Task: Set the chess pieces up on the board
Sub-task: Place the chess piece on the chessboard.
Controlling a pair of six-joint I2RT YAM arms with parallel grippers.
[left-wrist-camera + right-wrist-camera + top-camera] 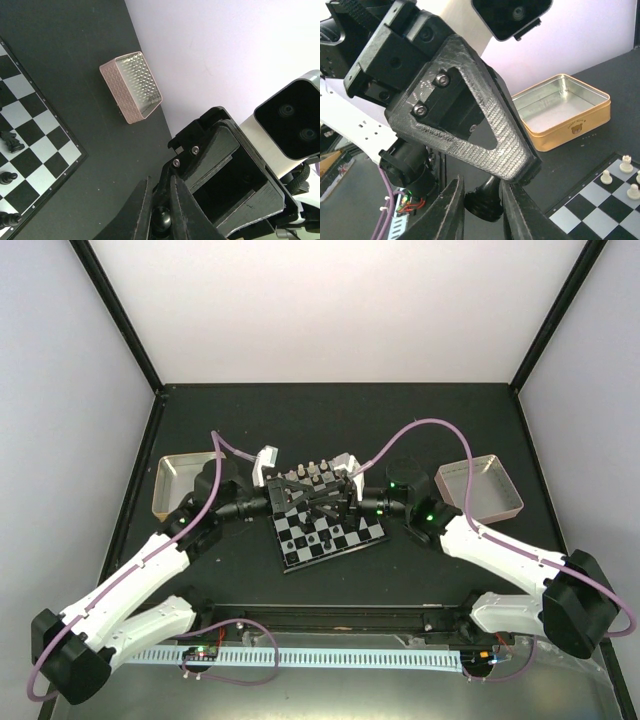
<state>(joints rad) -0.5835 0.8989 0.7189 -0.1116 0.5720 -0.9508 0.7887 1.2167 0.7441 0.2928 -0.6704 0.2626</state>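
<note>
Along the bottom edge of the left wrist view, the left gripper (161, 202) rises as two matte black tapering fingers. It is clenched on a small glossy black chess piece (161, 221), whose rounded end shows in the narrow slot between them. At the bottom centre of the right wrist view, the right gripper (481, 190) pinches the same piece with its straight, tapering dark fingers, so both tools grasp it at once. The left tool's triangular finger, made of coarse layered plastic with two bolt heads, fills the middle of that view.

In the top view the two grippers meet over the upper part of the chessboard (330, 540). This small square of black and pale checks has a thin dark rim and lies skewed at the centre of the matte black table (450, 420). Tiny black figurines (11, 141) stand on its squares, and white pawns (606, 176) with ball heads stand at the lower right of the right wrist view.

A shallow, rounded gold-walled metal tray (180, 485) with a shiny floor sits left of the board. A pink-walled metal tray (480, 488) with a dimpled, reflective floor sits to its right.
</note>
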